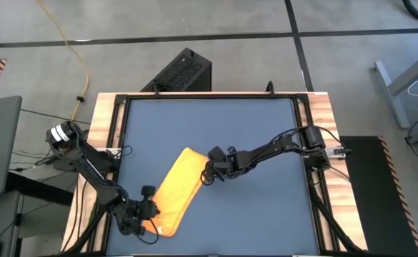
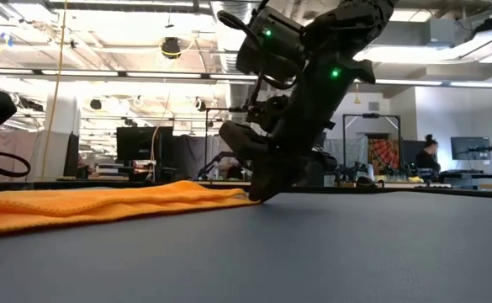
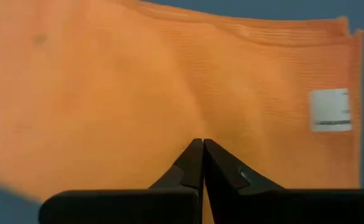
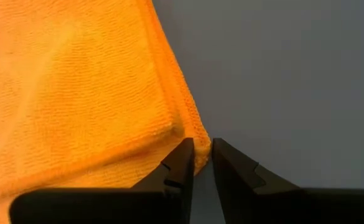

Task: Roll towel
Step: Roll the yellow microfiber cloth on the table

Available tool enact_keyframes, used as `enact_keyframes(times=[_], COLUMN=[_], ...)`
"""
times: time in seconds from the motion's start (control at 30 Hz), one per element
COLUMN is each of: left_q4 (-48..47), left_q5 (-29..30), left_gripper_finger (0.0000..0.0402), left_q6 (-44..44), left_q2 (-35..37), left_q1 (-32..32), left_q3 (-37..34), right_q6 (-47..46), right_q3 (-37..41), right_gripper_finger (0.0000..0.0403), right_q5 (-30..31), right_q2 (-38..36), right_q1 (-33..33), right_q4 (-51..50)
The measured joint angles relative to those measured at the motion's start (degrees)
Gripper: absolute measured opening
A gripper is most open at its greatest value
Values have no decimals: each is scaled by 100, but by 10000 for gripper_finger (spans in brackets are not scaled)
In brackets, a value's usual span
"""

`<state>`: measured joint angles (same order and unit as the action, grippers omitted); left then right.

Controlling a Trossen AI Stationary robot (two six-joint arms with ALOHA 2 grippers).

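The yellow towel lies as a folded strip on the blue-grey table, slanting from the middle toward the near left corner. A white label shows on it. My left gripper is shut over the strip's near end, its tips above the cloth. My right gripper is at the strip's right long edge near its far end, its fingers almost together on the hem. In the low view, the right gripper reaches down to the table at the towel's end. My left gripper's shut fingertips stand over the towel's near part, slanting down; I cannot tell whether they touch the cloth. My right gripper has its fingertips at the towel's right long edge, still slightly open, slanting down from the table's right side. The towel stays flat on the table.
A wooden frame borders the tabletop. A black box stands on the floor beyond the far edge. Bare table lies to the right of the towel and toward the far edge.
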<state>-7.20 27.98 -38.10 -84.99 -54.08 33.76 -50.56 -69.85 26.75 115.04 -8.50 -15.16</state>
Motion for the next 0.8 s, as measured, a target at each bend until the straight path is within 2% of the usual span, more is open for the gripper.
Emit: enact_keyframes(times=[0.2, 0.43, 0.6, 0.8], left_q4=[-809, -2013, -1452, -336], left_q5=[77, 212, 412, 241], left_gripper_finger=[0, 0, 0, 0], left_q6=[-9, -137, -207, -145], left_q2=[560, 1343, 1588, 899], left_q1=[0, 0, -40, -356], left_q3=[0, 2, 4, 9], right_q6=[701, 1463, 1780, 1804], right_q3=[-495, -1307, -1419, -1420], right_gripper_finger=[86, 86, 86, 86], right_q5=[-49, -20, 2, 2], right_q2=[14, 9, 0, 51], right_q1=[-58, -47, -35, -25], right_q4=[-146, -1019, -1392, -1382])
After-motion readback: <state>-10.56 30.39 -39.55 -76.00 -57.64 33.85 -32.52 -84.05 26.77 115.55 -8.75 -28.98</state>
